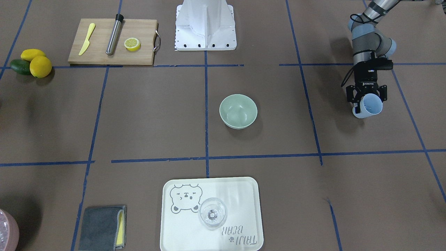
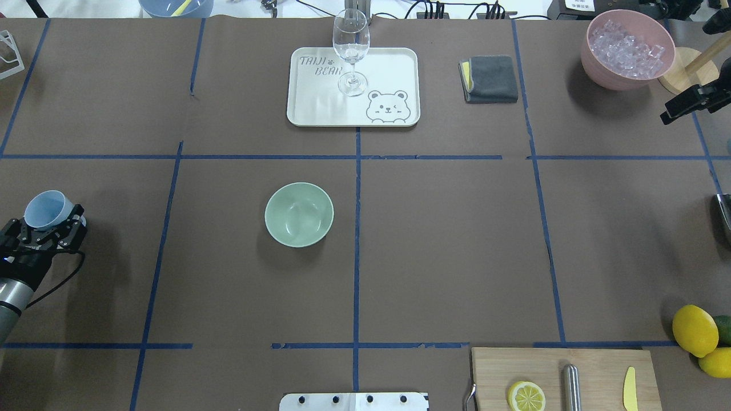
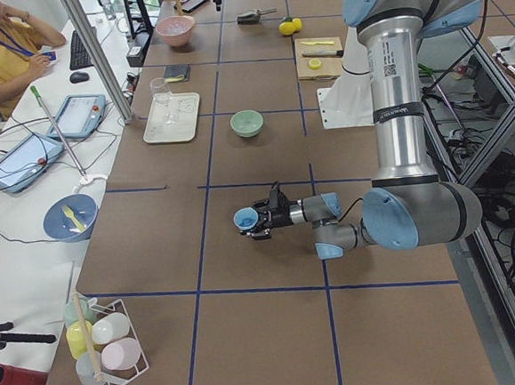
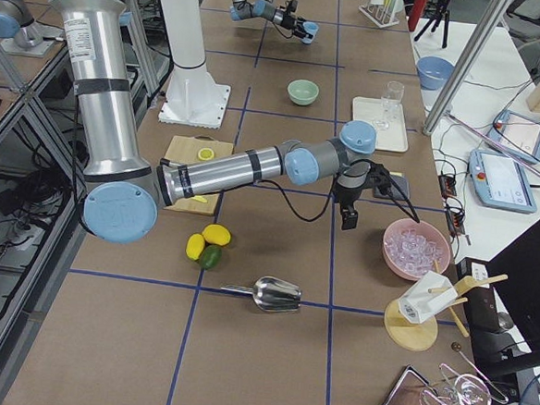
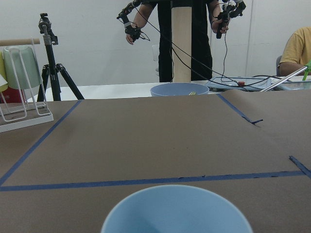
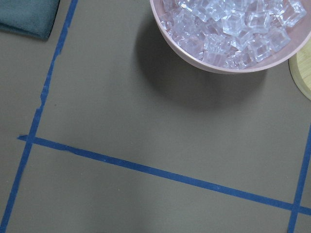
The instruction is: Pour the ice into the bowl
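The sage-green bowl (image 2: 298, 214) stands near the table's middle, also in the front view (image 1: 238, 111). I cannot tell if there is ice at its bottom. My left gripper (image 2: 50, 224) is shut on a blue cup (image 2: 47, 209), held upright with its mouth up, far to the left of the bowl. The cup (image 1: 370, 105) looks empty inside. Clear ice cubes (image 6: 233, 24) fill a pink container (image 2: 597, 63). My right gripper (image 4: 348, 225) hangs beside that container; it is open.
A white tray (image 2: 394, 63) with a wine glass (image 2: 350, 51) sits beyond the bowl, with a grey cloth (image 2: 490, 79) next to it. A cutting board (image 1: 101, 52) holds a lemon slice, knife and metal tube. Lemons (image 1: 38, 64) and a metal scoop (image 4: 277, 296) lie nearby.
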